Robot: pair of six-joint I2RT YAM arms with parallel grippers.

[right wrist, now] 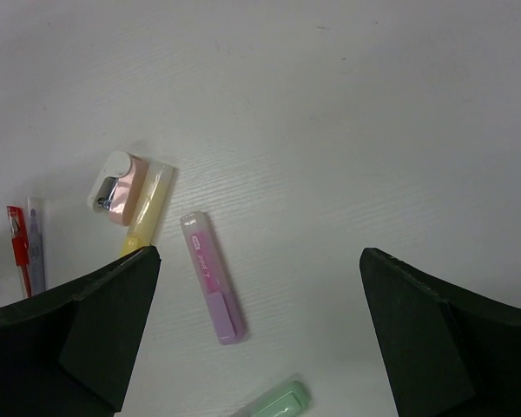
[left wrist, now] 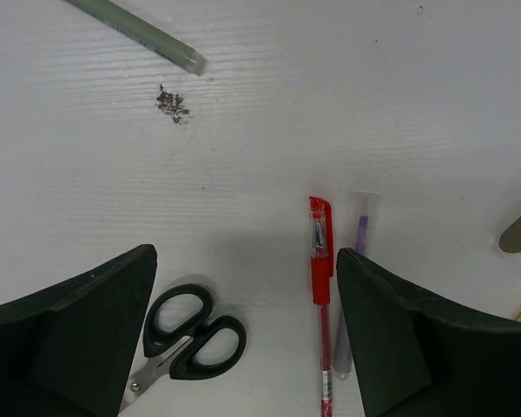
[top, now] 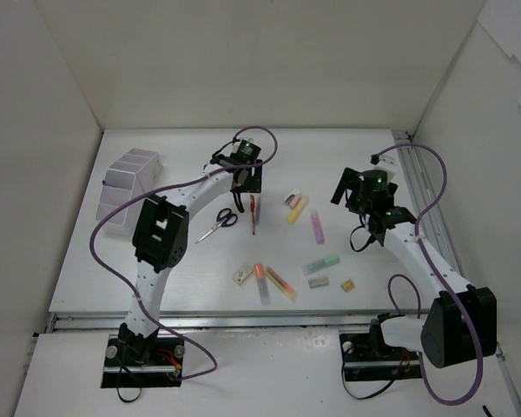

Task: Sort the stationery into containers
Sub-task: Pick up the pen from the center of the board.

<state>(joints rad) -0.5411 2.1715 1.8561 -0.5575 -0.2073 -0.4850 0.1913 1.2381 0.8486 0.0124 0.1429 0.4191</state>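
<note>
Our left gripper (left wrist: 245, 254) stands wide, gripping nothing (right gripper (right wrist: 260, 253) likewise); the red pen (left wrist: 322, 304) lies between its fingers (left wrist: 391, 347), its long axis running straight out from the wrist, cap end pointing away.

scissors (left wrist: 181, 358): blades behind a finger (left wrist: 78, 334) | red pen (left wrist: 320, 287): tip past bottom edge | green highlighter (right wrist: 278, 402): cropped below

The desk (top: 347, 165) is white with a faint grain and one patch of dark specks (left wrist: 172, 102). The scissors (top: 219, 224) have black handles and silver blades. One pen (left wrist: 320, 287) is red, and the pen beside it (left wrist: 359, 234) is clear with lilac. The highlighters are pink (right wrist: 214, 278), pale yellow (right wrist: 149, 208), mint green (right wrist: 278, 401) and orange (top: 260, 273). The organiser (top: 130, 178) is white. The left gripper (left wrist: 243, 261) and right gripper (right wrist: 256, 256) are black, and the cables (top: 100, 252) are purple.
</note>
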